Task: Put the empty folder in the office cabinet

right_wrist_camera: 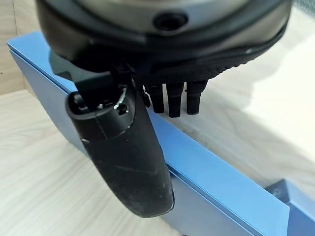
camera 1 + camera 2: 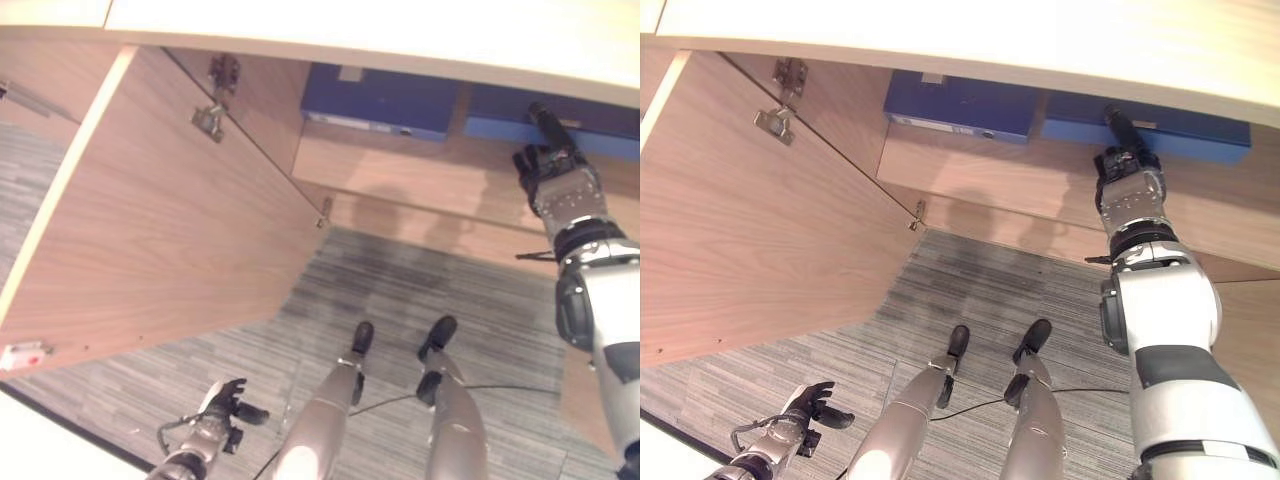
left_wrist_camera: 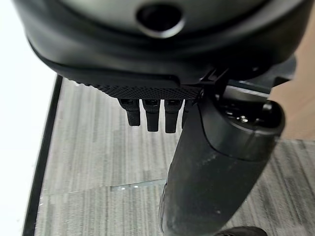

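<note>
Two blue folders stand on the shelf (image 2: 400,165) inside the open office cabinet. One (image 2: 380,100) is at the left. The other blue folder (image 2: 1180,130) is at the right, and my right hand (image 2: 560,185) is raised to it. In the right wrist view the fingers (image 1: 170,101) are open just off the folder's edge (image 1: 221,172), and the straight thumb (image 1: 128,152) lies across its face. My left hand (image 2: 222,405) hangs low over the carpet with open fingers (image 3: 152,115) and nothing in it.
The wooden cabinet door (image 2: 170,220) stands swung open at the left, with metal hinges (image 2: 210,120) on the cabinet's side wall. A pale desktop (image 2: 400,30) overhangs the cabinet. Grey striped carpet (image 2: 430,290) covers the floor in front.
</note>
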{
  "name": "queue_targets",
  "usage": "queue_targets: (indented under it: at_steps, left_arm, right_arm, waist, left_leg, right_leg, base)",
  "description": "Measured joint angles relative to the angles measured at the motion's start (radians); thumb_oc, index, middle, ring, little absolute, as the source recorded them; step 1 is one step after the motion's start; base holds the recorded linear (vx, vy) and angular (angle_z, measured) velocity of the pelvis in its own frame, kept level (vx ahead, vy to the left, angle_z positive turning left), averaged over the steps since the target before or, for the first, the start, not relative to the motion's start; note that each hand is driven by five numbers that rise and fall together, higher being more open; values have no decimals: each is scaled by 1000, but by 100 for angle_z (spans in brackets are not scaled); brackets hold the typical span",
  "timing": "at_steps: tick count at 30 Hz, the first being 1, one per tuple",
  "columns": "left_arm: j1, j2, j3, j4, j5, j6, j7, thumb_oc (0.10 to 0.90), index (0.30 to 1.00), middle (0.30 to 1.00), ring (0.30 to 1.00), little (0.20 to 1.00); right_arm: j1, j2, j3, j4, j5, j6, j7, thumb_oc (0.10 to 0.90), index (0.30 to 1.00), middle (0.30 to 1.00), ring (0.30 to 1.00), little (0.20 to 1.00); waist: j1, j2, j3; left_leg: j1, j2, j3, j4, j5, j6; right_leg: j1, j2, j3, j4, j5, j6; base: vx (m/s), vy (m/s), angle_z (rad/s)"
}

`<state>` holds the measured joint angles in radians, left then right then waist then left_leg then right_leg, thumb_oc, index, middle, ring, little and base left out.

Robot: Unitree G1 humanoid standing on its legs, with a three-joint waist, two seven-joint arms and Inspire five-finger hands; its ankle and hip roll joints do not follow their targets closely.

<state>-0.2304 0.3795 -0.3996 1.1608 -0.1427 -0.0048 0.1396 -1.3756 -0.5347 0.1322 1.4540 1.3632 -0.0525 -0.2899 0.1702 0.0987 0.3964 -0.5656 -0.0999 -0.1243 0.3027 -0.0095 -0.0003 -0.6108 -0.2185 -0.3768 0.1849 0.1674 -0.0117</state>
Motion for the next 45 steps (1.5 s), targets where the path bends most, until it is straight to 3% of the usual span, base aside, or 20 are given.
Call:
queue_targets:
  at_steps: [5, 9, 18, 24, 27, 35, 38, 42, 45]
  left_arm:
    - [24, -1, 21, 6, -1, 1, 0, 800, 900, 900, 900, 900]
    - [28, -3, 30, 6, -1, 2, 1, 800, 900, 900, 900, 900]
    - [44, -3, 48, 4, -1, 2, 1, 800, 900, 900, 900, 900]
    - [66, -3, 52, 3, 0, 0, -6, 800, 900, 900, 900, 900]
    - [68, -3, 52, 5, -1, -1, -22, 800, 900, 900, 900, 900]
    - [70, -3, 52, 5, 0, -2, -40, 800, 900, 900, 900, 900]
    - [68, -2, 51, 4, 2, -1, -45, 800, 900, 900, 900, 900]
    - [55, 0, 46, 2, 11, -1, -53, 800, 900, 900, 900, 900]
    - [49, 0, 48, -12, 32, -7, -66, 800, 900, 900, 900, 900]
  right_arm:
    - [79, 59, -35, -51, -7, -25, -3, 800, 900, 900, 900, 900]
    - [158, 110, -109, -137, 3, -93, -7, 800, 900, 900, 900, 900]
    - [198, 124, -189, -154, 113, -138, 24, 800, 900, 900, 900, 900]
    - [227, 168, -195, -275, 241, -229, 73, 800, 900, 900, 900, 900]
    - [236, 157, -119, -262, 246, -203, 78, 800, 900, 900, 900, 900]
    - [283, 153, -112, -262, 169, -141, 109, 800, 900, 900, 900, 900]
    - [299, 146, -61, -255, 106, -100, 117, 800, 900, 900, 900, 900]
    - [286, 116, 111, -186, -99, -12, 156, 800, 900, 900, 900, 900]
    - [286, 119, 96, -207, -143, 28, 175, 800, 900, 900, 900, 900]
  waist:
    - [-5, -1, -12]
    - [-4, -2, -24]
    - [3, -1, -25]
    - [21, 2, -24]
    - [25, 2, -24]
    - [20, 2, -24]
    - [18, 1, -23]
    - [1, -6, -22]
    - [-9, -18, -21]
  left_leg:
    - [66, 11, 10, -48, 4, -1]
    - [71, 13, 11, -62, 9, -2]
    - [82, 13, 11, -68, 13, -2]
    - [82, 15, 12, -81, 20, -6]
    - [82, 16, 12, -80, 20, -6]
    - [88, 19, 15, -82, 20, -6]
    - [95, 21, 26, -84, 19, -6]
    - [95, 25, 33, -84, 19, -6]
    - [95, 29, 41, -85, 18, -7]
  right_leg:
    - [63, 22, 9, -67, 22, -1]
    - [66, 28, 12, -80, 30, -5]
    - [82, 29, 10, -96, 35, -3]
    - [80, 33, 10, -108, 42, -9]
    - [81, 34, 9, -108, 43, -10]
    - [89, 37, 10, -118, 45, -7]
    - [95, 41, 15, -123, 47, -7]
    - [100, 46, 19, -141, 58, 0]
    - [100, 49, 29, -154, 65, 3]
  base:
    - [8, 2, -11]
    - [2, 7, -3]
    - [0, 0, 0]
    - [0, 0, 0]
    - [0, 0, 0]
    - [0, 0, 0]
    - [-27, 11, -5]
    - [-22, 6, -6]
    - [-2, 25, -13]
